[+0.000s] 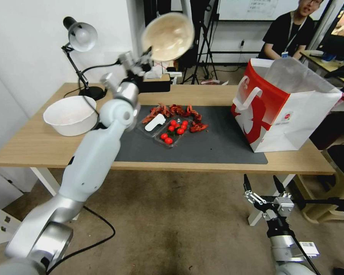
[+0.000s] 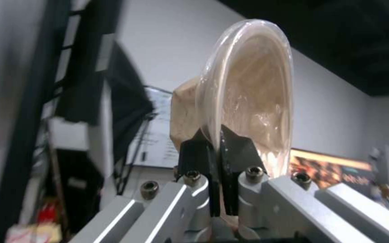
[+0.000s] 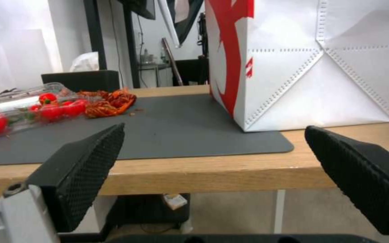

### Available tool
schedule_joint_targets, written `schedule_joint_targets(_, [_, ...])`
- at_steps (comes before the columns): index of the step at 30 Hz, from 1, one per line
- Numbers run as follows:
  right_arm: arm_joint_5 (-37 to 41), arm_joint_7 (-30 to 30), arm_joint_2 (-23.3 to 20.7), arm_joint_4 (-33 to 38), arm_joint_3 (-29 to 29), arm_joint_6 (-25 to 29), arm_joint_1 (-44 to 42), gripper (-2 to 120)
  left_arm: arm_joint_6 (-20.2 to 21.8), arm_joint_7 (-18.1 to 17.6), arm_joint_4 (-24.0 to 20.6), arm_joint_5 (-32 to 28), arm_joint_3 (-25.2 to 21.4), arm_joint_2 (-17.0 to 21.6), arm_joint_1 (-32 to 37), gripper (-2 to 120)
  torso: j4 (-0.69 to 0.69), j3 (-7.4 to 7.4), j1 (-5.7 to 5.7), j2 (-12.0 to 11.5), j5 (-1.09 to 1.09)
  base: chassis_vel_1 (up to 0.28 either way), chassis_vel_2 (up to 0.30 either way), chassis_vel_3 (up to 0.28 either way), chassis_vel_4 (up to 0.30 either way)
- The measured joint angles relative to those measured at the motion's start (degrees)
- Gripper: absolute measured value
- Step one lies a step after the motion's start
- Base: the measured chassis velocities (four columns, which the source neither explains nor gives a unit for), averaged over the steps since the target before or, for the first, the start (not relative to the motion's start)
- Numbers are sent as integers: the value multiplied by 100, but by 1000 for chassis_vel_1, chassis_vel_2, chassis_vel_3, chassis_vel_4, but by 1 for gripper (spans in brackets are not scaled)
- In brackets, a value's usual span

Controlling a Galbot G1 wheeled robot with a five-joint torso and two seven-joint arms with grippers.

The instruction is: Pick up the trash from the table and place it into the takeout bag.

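Note:
My left gripper [image 1: 147,57] is raised high above the far side of the table [image 1: 34,141], shut on the rim of a shallow beige bowl [image 1: 168,36] tipped on its edge. The left wrist view shows the black fingertips [image 2: 237,148] pinching the bowl [image 2: 253,94] rim, with the left gripper [image 2: 217,141] beneath it. The takeout bag [image 1: 283,103], red-fronted with white sides, stands open on the right end of the grey mat [image 1: 218,145]. My right gripper [image 1: 262,183] hangs open just in front of the table's front edge, facing the bag [image 3: 311,64] and the mat [image 3: 181,131].
On the mat lie a clear tray of cherry tomatoes [image 1: 172,130], a white scoop-like piece [image 1: 154,122] and red shell scraps [image 1: 176,112]. A large white bowl [image 1: 70,114] and a desk lamp [image 1: 80,36] stand at the table's left. A chair [image 1: 340,179] sits at right.

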Motion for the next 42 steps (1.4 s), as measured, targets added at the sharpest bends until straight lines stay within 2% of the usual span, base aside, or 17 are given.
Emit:
schedule_joint_targets(5, [-1, -1, 0, 13, 16, 0, -10, 100, -48, 172, 25, 190, 151, -10, -131, 0, 1, 0, 0, 0, -3, 0, 0, 0, 0])
schedule_joint_targets(8, [-2, -2, 6, 43, 54, 0, -39, 100, -173, 543, 108, 591, 509, -54, -427, 0, -1, 0, 0, 0, 0, 0, 0, 0, 0])
schedule_joint_targets(12, [-2, -6, 23, 61, 81, 10, -81, 100, -252, 772, 206, 896, 834, -138, -691, 0, 0, 0, 0, 0, 0, 0, 0, 0, 0])
schedule_joint_targets(14, [-3, -14, 56, 79, 116, 50, -135, 100, -311, 905, 357, 1156, 1284, -324, -1029, 0, -1, 0, 0, 0, 0, 0, 0, 0, 0])
schedule_joint_targets(18, [-5, -25, 82, 83, 140, 76, -170, 100, -357, 1035, 495, 1415, 1624, -528, -1284, 0, 0, 0, 0, 0, 0, 0, 0, 0, 0])
schedule_joint_targets(20, [-17, -40, 133, 83, 151, 89, -171, 100, -376, 1049, 642, 1528, 1950, -814, -1539, 0, -2, 1, 1, 0, 0, 0, 0, 0, 0])
schedule_joint_targets(22, [-20, -41, 146, 86, 153, 90, -170, 100, -382, 1049, 677, 1549, 2021, -866, -1601, 0, -1, 0, 0, 0, 1, 0, 0, 0, 0])
schedule_joint_targets(24, [-24, -44, 143, 114, 181, 90, -163, 100, -437, 1091, 851, 1670, 2437, -998, -1888, 0, 0, 0, 0, 0, -1, 0, 0, 0, 0])
schedule_joint_targets(25, [-24, -44, 143, 114, 181, 90, -163, 100, -437, 1091, 851, 1670, 2437, -998, -1888, 0, 0, 0, 0, 0, -1, 0, 0, 0, 0])
schedule_joint_targets(27, [-24, -44, 130, 100, 206, 88, -151, 100, -519, 1219, 1068, 2085, 2743, -1102, -2087, 0, 0, 0, 0, 0, 0, 0, 0, 0, 0])
schedule_joint_targets(30, [-21, -45, 132, 58, 205, 87, -139, 100, -570, 1372, 1203, 2435, 2904, -1187, -2164, 0, 0, 0, 1, 0, 0, 0, 0, 0, 0])
schedule_joint_targets(32, [-6, -48, 123, -3, 220, 89, -138, 100, -588, 1590, 1404, 3057, 3088, -1337, -2223, 0, -1, 0, 0, 0, 0, 0, 0, 0, 0])
schedule_joint_targets(34, [-6, -48, 123, -3, 220, 89, -138, 100, -588, 1590, 1404, 3057, 3088, -1337, -2223, 0, -1, 0, 0, 0, 0, 0, 0, 0, 0])
schedule_joint_targets(36, [10, -53, 108, -31, 266, 104, -155, 100, -548, 1606, 1488, 3411, 3179, -1415, -2251, 0, 0, 0, 0, 0, -1, 0, 0, 0, 0])
schedule_joint_targets(38, [11, -102, 108, -42, 307, 149, -185, 100, -438, 1606, 1475, 3435, 3233, -1444, -2271, 10, 0, 0, 0, 0, -1, 0, 0, 0, 0])
schedule_joint_targets(40, [11, -108, 109, -37, 312, 153, -191, 100, -433, 1605, 1480, 3435, 3236, -1453, -2272, 13, 0, 0, 0, 0, -1, 0, 0, 0, 0])
schedule_joint_targets(42, [10, -118, 116, -17, 315, 161, -199, 100, -412, 1574, 1498, 3435, 3237, -1464, -2266, 25, 0, 0, 0, -1, -1, 0, 0, 0, 0])
